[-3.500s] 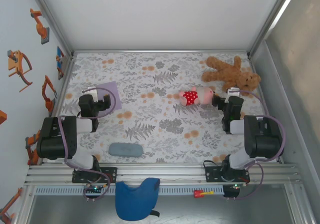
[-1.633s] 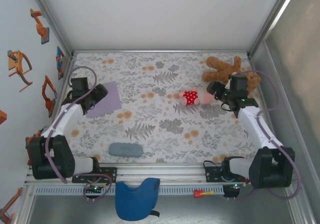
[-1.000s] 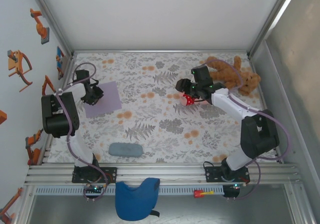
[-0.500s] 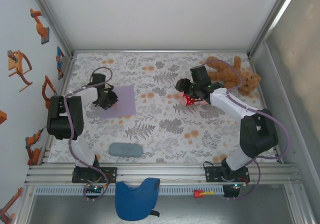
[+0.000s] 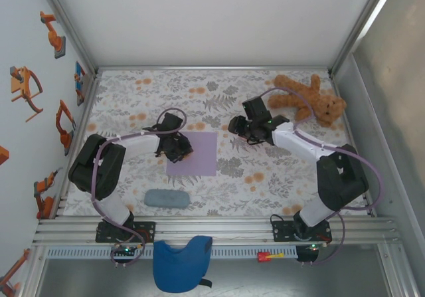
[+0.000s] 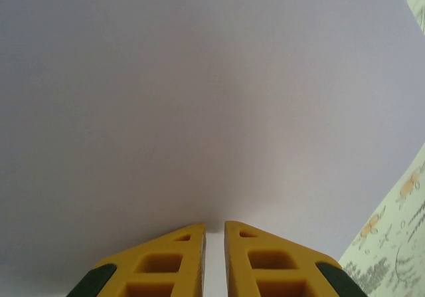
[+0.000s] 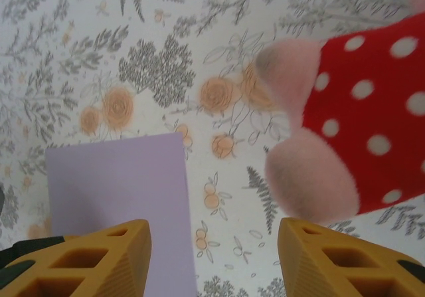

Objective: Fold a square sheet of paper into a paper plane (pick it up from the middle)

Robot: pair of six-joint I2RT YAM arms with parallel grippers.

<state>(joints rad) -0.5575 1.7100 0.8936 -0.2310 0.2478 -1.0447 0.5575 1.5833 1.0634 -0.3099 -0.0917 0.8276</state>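
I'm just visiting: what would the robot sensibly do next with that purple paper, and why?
Probably swing the right gripper over to the right edge of the sheet of paper. The sheet lies flat and unfolded, the left gripper sits nearly closed over its left part, and the right gripper hangs open and empty next to the spotted soft toy. Folding likely needs both.

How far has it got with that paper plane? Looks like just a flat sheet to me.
Barely begun. Done: the square sheet of paper lies flat and uncreased, ready to work on. In hand: the left gripper, nearly closed, sits on its left side; the right gripper hovers open by its far right corner. Left: lifting it and every fold.
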